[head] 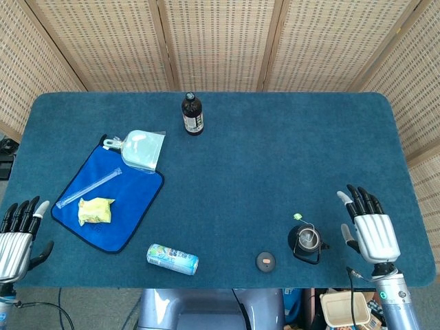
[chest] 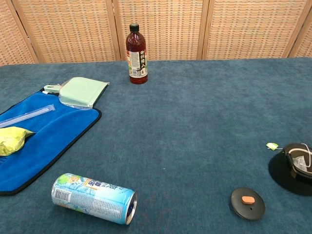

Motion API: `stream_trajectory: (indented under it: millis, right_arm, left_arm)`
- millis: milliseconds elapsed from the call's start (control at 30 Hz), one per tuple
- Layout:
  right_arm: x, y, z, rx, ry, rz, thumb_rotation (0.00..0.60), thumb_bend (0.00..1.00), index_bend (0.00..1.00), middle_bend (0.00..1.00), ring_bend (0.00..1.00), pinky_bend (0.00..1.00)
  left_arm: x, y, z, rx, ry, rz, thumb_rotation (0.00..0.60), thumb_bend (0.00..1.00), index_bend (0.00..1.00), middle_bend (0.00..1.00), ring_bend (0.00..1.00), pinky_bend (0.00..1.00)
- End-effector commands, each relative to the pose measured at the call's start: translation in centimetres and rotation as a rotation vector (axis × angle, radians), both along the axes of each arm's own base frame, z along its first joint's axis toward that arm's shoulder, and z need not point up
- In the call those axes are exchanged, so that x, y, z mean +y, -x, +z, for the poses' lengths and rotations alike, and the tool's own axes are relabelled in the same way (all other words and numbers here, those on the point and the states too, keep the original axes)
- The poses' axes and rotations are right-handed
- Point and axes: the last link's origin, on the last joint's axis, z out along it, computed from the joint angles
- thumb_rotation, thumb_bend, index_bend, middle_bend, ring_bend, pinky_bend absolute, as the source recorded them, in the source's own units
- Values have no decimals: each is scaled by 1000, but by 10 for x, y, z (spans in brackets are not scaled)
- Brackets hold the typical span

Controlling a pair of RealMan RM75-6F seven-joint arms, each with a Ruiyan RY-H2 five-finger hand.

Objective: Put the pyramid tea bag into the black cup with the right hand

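Note:
The black cup (head: 306, 243) (chest: 294, 167) stands near the table's front right. A pale tea bag lies inside it, its string running over the rim to a small green tag (head: 298, 216) (chest: 272, 146) on the table. My right hand (head: 370, 229) hovers to the right of the cup, apart from it, fingers spread and holding nothing. At the front left corner my left hand (head: 17, 237) is open too. Neither hand shows in the chest view.
The cup's black lid (head: 265, 260) (chest: 248, 202) lies left of the cup. A drink can (head: 172, 258) lies on its side at front centre. A blue cloth (head: 127, 206) holds a yellow packet (head: 95, 210), a clear tube and a pale green dustpan (head: 142, 150). A dark bottle (head: 192, 114) stands at the back.

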Motion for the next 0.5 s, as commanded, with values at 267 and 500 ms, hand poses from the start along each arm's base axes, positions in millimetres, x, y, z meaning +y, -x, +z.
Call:
stream_trajectory:
  millis: [267, 500]
  right_arm:
    - [8, 6, 1, -16, 66, -4, 600, 589, 124, 132, 79, 174]
    - [15, 9, 4, -22, 94, -16, 600, 590, 124, 134, 79, 173]
  left_arm:
    - [-2, 0, -1, -1, 3, 0, 600, 349, 0, 0, 0, 0]
    - [-5, 0, 0, -4, -4, -3, 600, 349, 0, 0, 0, 0]
